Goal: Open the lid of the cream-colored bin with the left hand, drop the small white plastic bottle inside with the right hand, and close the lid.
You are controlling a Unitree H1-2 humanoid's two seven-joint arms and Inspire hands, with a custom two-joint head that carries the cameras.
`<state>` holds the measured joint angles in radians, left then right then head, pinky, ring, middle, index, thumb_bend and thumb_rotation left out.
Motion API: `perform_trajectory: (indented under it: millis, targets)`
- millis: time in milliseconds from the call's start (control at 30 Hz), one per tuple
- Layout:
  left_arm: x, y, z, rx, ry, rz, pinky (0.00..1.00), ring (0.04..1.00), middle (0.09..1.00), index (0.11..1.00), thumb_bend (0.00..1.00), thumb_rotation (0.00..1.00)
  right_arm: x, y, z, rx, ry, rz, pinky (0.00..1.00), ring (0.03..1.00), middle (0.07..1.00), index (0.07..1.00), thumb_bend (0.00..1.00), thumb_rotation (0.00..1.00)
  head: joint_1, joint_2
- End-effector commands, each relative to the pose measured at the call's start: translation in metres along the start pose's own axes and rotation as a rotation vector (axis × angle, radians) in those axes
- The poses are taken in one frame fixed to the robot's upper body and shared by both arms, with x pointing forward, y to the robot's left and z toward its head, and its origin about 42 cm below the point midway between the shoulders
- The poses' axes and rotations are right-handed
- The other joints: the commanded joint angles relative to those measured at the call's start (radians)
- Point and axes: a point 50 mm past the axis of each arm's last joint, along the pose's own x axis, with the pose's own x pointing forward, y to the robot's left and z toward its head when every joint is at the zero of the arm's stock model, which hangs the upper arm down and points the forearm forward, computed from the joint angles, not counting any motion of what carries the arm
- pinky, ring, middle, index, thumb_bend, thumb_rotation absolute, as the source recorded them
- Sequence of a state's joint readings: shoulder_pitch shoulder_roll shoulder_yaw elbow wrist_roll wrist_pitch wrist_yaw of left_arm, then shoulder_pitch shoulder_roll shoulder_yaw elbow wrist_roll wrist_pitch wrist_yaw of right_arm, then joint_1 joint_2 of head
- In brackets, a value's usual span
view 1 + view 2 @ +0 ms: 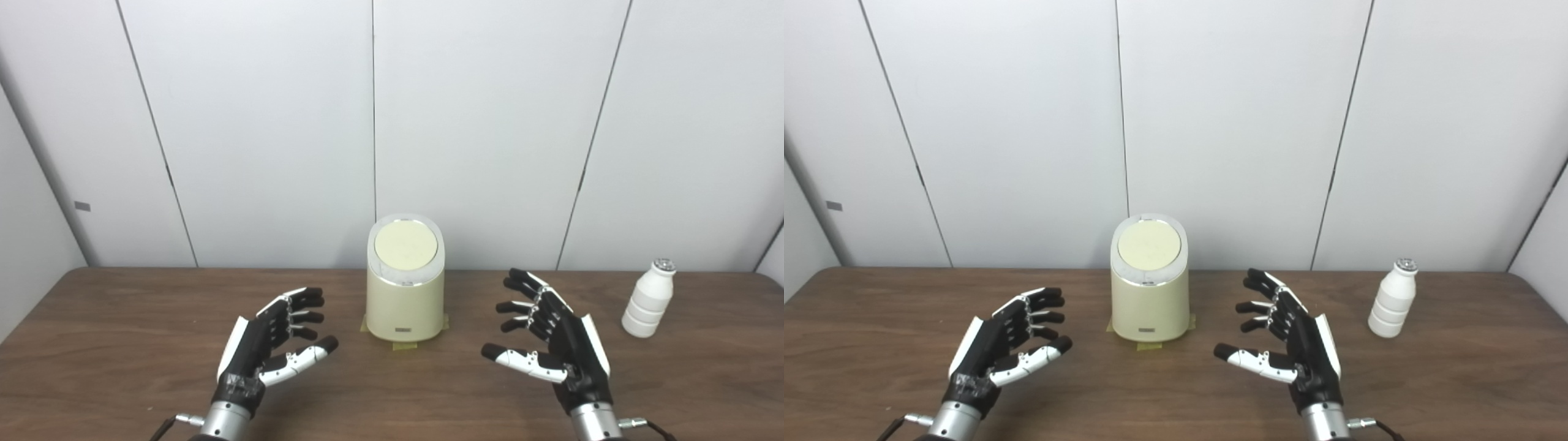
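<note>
nearest the robot, two black-and-white hands hovered over a dark wooden table (122, 318), palms facing each other. the left hand (269, 343) sat at about 7 o'clock, the right hand (554, 340) at about 5 o'clock; both held nothing, fingers spread apart. between and beyond them, toward 12 o'clock, stood the cream-colored bin (405, 288), its round lid (405, 244) shut, on strips of tape (404, 346). farther off at 2 o'clock, well apart from the right hand, the small white plastic bottle (648, 300) stood upright. pale wall panels (257, 122) rose behind.
</note>
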<state>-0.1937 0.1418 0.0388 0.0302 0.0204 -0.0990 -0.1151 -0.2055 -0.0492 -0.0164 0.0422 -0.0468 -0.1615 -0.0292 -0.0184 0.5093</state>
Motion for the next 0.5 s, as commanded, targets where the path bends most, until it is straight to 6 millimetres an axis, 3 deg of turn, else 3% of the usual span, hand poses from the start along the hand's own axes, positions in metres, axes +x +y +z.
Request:
perform_trajectory:
  millis: [0,467]
  targets:
    - [0.0146,0.002,0.0216,0.007,-0.11,0.008,0.61,0.703,0.761,0.779,0.74,0.21,0.0105,-0.0004,0.0141,0.001,-0.07,0.004,0.5,0.654,0.798,0.791,0.83,0.15,-0.001,0.0]
    - [0.015,0.0007,0.0225,-0.008,-0.116,0.017,0.6,0.703,0.763,0.776,0.72,0.2,0.0107,0.0001,0.0137,0.003,-0.072,0.006,0.5,0.645,0.799,0.794,0.82,0.15,-0.003,0.001]
